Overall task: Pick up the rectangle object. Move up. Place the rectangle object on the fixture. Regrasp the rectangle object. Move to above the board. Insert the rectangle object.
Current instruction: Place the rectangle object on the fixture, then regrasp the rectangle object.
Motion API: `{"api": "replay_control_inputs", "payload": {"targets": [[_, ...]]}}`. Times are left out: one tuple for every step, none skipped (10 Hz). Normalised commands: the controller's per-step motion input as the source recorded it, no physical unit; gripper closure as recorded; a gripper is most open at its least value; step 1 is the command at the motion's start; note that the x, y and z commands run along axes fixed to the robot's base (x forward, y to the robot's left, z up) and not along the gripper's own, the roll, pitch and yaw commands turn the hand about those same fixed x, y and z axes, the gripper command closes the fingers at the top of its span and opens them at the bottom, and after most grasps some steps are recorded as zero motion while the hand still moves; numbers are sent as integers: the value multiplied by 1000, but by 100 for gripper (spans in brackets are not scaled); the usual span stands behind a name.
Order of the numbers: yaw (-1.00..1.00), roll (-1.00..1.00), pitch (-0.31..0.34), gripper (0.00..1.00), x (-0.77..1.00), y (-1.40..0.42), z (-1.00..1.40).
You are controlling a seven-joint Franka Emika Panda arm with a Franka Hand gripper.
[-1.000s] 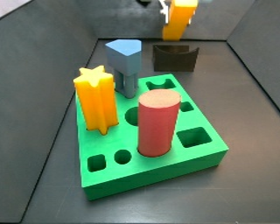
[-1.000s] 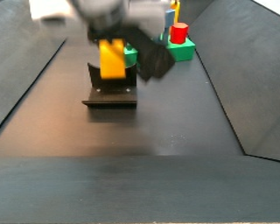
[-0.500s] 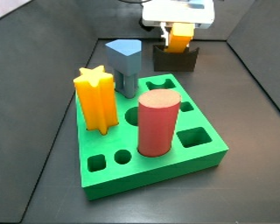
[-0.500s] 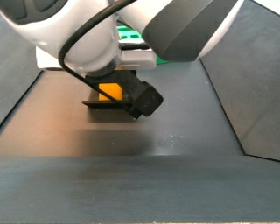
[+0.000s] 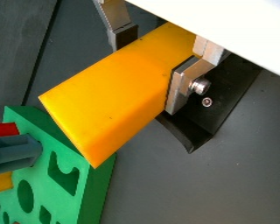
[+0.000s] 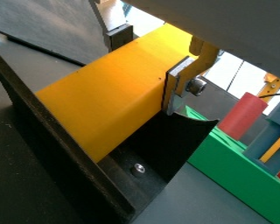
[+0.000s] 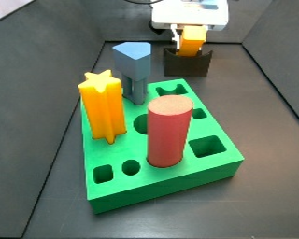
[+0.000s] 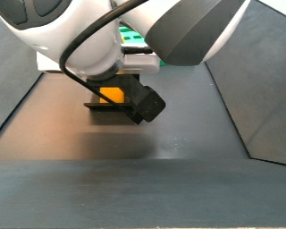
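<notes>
The rectangle object (image 5: 113,92) is a plain orange-yellow block, also seen in a wrist view (image 6: 113,101). My gripper (image 5: 152,57) is shut on it, with a silver finger (image 5: 184,86) pressed on each side. The block rests low in the dark fixture (image 6: 60,144), which stands at the far end of the floor behind the board in a side view (image 7: 187,65). In that view the gripper (image 7: 190,37) holds the block (image 7: 190,41) down into the fixture. The green board (image 7: 177,154) lies in front. In a side view the arm hides most of the block (image 8: 110,92).
On the board stand a red cylinder (image 7: 168,131), an orange-yellow star post (image 7: 102,105) and a grey-blue peg (image 7: 134,67). Several open holes show along its front edge. Dark sloping walls close in the floor on both sides.
One second ago the block hung above the fixture. The gripper has come down with it onto the fixture. Nothing has moved in the last half second.
</notes>
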Motion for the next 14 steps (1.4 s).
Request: {"api": "replay_control_inputs", "payload": {"targets": [[0,0,0,100,0,-500,-167],[0,0,0,0,0,0,0],[-52,-10,33,0,0,0,1000],[-52,-9,32,0,1,-2,1000],[-35,17,26,0,-8,1,1000],[-23,36,18,0,-18,2,1000],[-17,47,16,0,-30,3,1000],[-14,52,15,0,-37,5,871],[-10,53,16,0,-38,4,683],[-6,54,23,0,-31,5,432],[-5,53,29,0,-29,6,237],[32,1000,45,0,-13,-1000,816],[33,1000,45,0,-3,-1000,805],[31,1000,34,0,-47,-1000,778]]}}
